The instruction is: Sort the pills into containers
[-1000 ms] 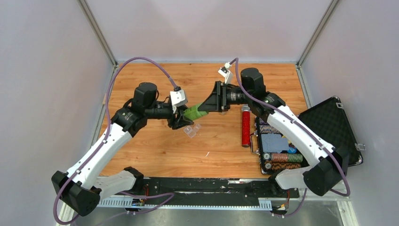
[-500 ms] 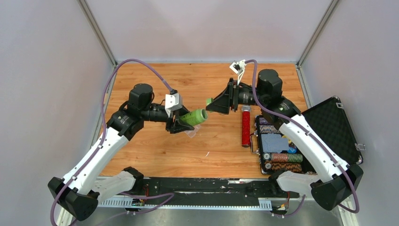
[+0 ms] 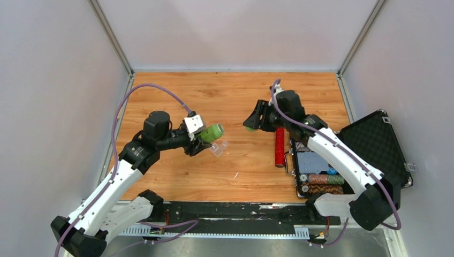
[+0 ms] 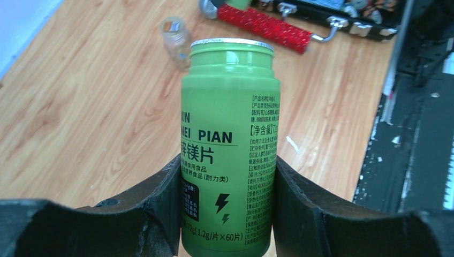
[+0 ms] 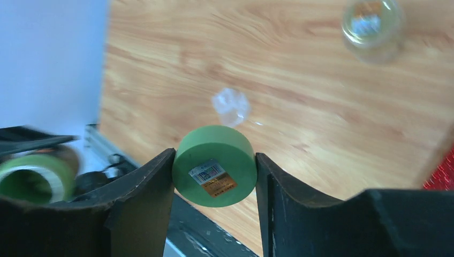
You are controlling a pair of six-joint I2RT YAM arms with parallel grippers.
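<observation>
One green bottle, one loose green cap, one tiny clear box, one red tube, one open black case — and one white scrap on the table.

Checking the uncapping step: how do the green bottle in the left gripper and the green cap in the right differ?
The green bottle is a tall cylinder covered in print; the green cap is a short disc with one small sticker. The left gripper clamps the bottle, the right gripper the cap, well apart. Both are green, each gripped at its sides.
</observation>
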